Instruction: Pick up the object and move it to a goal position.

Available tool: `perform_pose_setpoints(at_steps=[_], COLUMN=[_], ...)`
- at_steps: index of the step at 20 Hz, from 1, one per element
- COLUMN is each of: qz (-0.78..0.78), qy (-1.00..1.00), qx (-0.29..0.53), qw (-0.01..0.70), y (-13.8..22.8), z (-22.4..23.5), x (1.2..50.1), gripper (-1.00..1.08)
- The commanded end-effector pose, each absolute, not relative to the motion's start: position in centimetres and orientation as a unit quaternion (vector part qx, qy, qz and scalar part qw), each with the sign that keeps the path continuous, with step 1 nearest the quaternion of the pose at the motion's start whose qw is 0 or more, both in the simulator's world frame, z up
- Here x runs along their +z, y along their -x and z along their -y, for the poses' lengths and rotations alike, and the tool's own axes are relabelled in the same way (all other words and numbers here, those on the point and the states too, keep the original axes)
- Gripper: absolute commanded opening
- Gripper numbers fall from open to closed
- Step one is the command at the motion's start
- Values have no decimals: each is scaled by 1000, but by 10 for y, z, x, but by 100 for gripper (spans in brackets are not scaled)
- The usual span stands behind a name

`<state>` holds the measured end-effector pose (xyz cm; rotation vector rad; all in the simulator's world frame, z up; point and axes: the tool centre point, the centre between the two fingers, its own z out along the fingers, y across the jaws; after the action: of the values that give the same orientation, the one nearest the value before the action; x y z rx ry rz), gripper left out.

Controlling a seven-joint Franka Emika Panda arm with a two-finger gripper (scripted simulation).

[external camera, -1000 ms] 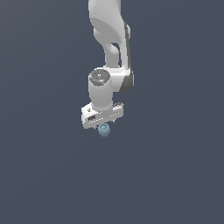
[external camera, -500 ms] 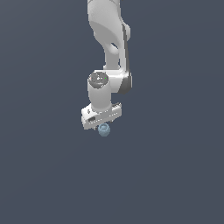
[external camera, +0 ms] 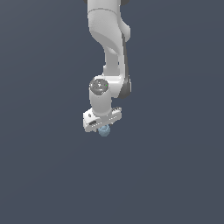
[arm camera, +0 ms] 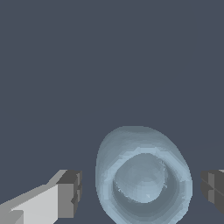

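- Item: the object (arm camera: 143, 177), pale blue-grey and slightly glossy. The wrist view shows it is not a plain ball but a short rounded cup or thimble shape, seen end-on, with a thick wall around a hollowed centre.
- Location: directly under the pincer (external camera: 103, 127). In the exterior view only its lower part (external camera: 104, 131) shows beneath the white pincer body. In the wrist view it sits between the two dark finger pads, one pad (arm camera: 70, 192) on one flank and the other (arm camera: 213, 186) on the opposite flank.
- Pincer state: spread wide, holding nothing. A clear gap of background shows between each pad and the object's wall, so no contact on either side.
- Handling, judged: much smaller than the pincer, so probably light. The rendered surface looks hard and smooth, likely stiff and somewhat slippery. The rounded flanks give the flat pads little to bear on, so an off-centre squeeze could make it roll or pop out.
- Where to take hold, judged: across the widest part of the outer wall, pads on opposite flanks and square to its axis, low enough to catch the full body and not the curved end.
- Offset: the object appears a little closer to one pad than the other; closing may nudge it sideways before both pads seat.
- Surroundings: uniform dark grey surface (external camera: 175, 175) in both views. No bench edge, no other articles, no goal marker visible.
- Obstructions: none seen around the object; only the white arm (external camera: 109, 43) rises above.
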<state>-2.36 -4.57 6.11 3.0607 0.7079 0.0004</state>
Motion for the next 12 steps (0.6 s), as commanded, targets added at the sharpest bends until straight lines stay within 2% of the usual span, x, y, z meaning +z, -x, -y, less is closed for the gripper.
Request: perform_pose_setpoints(at_steps=[1,7,8,12], qz=[-226,-226,-226,-226], qy=[-974,-974,-974,-974], qx=[0,0,0,0], qw=[0,0,0,0], y=[24,23,23,23], z=[46,46,46,46], x=[49,40,40,40], gripper=[100,100,-100,-100])
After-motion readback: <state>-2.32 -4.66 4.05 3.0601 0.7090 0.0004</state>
